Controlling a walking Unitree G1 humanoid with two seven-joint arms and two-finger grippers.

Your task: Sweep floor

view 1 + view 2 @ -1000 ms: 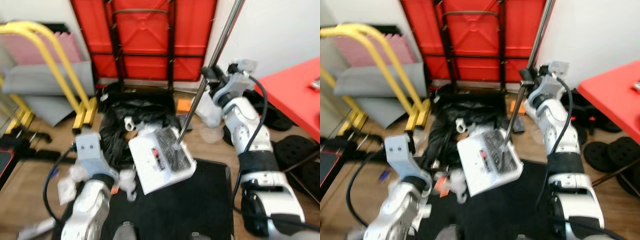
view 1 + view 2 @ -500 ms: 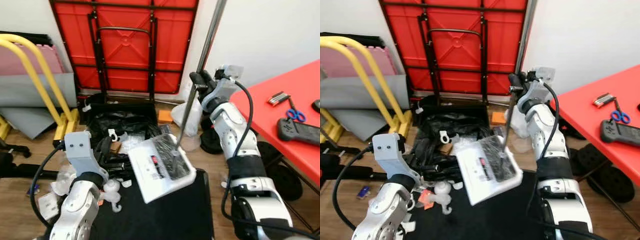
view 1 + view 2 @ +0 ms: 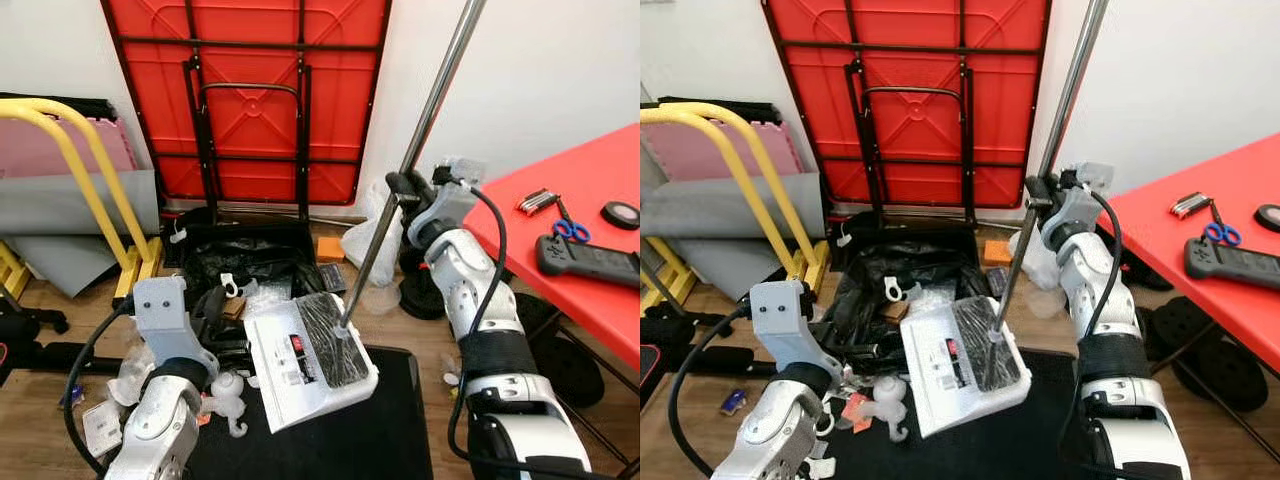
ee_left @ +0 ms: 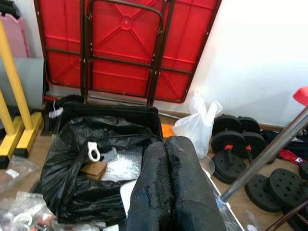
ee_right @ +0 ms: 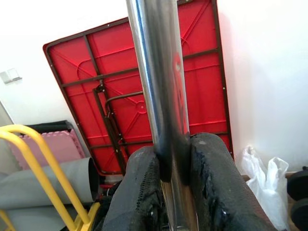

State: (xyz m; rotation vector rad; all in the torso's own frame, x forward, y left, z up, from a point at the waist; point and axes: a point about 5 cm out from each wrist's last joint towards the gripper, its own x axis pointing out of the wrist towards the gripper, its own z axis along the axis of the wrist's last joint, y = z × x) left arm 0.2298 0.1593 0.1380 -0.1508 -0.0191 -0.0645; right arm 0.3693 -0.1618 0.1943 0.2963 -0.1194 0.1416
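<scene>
- One shiny metal pole [image 3: 420, 130] is seen, joined to one white flat dustpan [image 3: 308, 358].
- One red folded table [image 3: 245, 95] is counted against the wall.
- One black bin bag [image 4: 91, 163] is seen.
- One white plastic bag [image 4: 197, 122] is counted.
- One pair of blue-handled scissors [image 3: 572, 229] is seen.
- Two silver arms are counted.

Floor [image 3: 45, 355] cluttered: black bag [image 3: 250, 262], dumbbells [image 4: 236, 139].

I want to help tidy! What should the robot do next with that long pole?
Probably pull the pole, clamped in the right pincer, so the white head drags back across the black mat; plastic scraps lie beside it.
</scene>
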